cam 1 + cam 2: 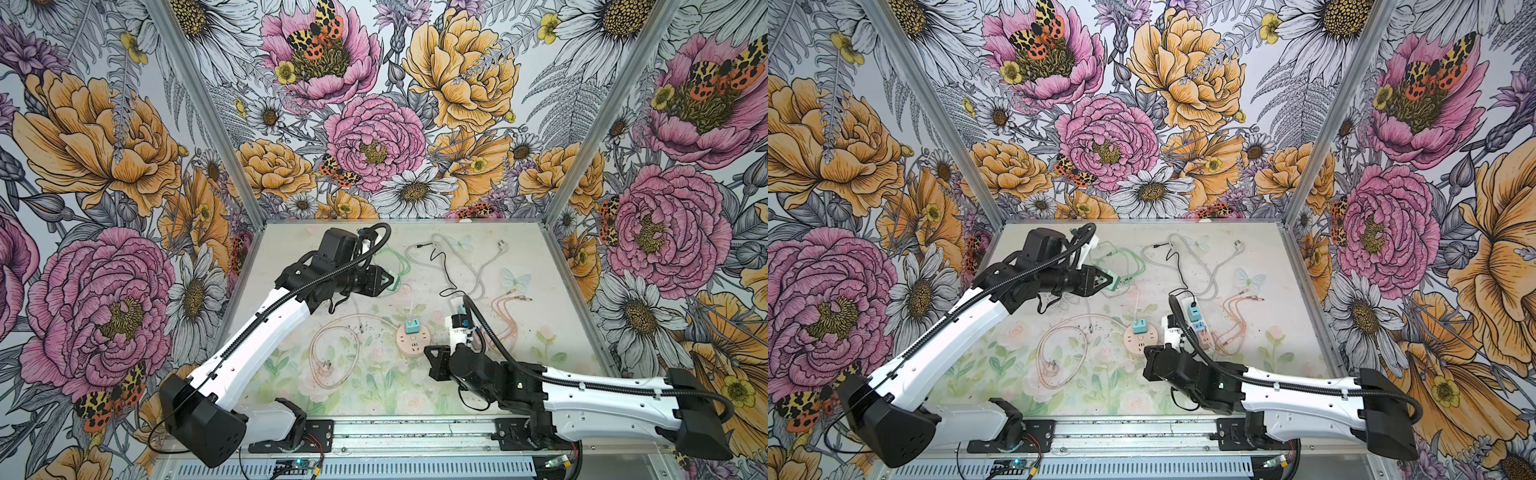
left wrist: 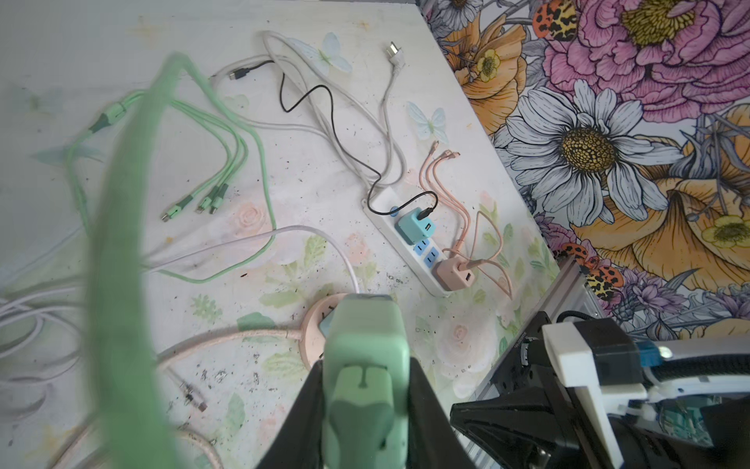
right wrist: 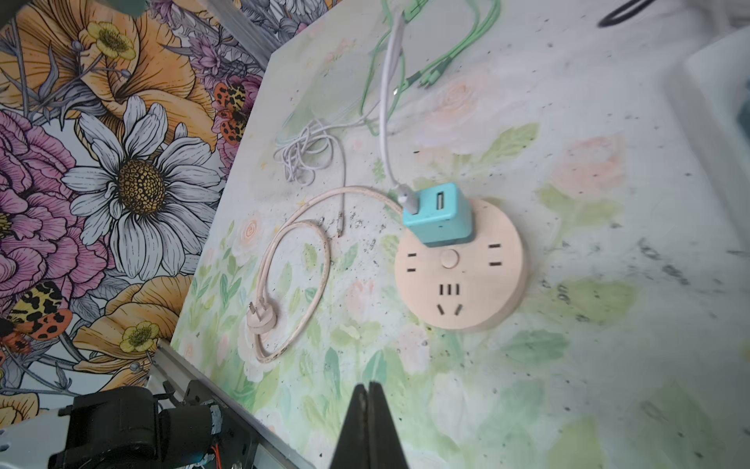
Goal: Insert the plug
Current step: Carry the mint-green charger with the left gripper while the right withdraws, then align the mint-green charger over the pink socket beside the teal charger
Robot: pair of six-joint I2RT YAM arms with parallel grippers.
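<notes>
My left gripper [image 2: 367, 365] is shut on a mint green plug [image 2: 365, 337], whose thick green cable [image 2: 121, 243] arcs close past the camera. In both top views this gripper [image 1: 388, 283] holds the plug [image 1: 1115, 283] in the air, behind and to the left of the round pink socket [image 1: 413, 340]. A teal charger [image 3: 440, 215] with a white cable fills one outlet of that socket [image 3: 458, 276]; its other slots are free. My right gripper [image 3: 369, 387] is shut and empty, well above the table close to the socket's right side [image 1: 1145, 352].
A white power strip [image 2: 406, 239] carries a teal charger [image 2: 414, 225] and a pink charger [image 2: 452, 270]. Loose green leads [image 2: 211, 195], pink leads [image 2: 442, 158], a black cable [image 2: 324, 101] and white cords lie around. The socket's pink cord and plug [image 3: 261, 320] coil at front left.
</notes>
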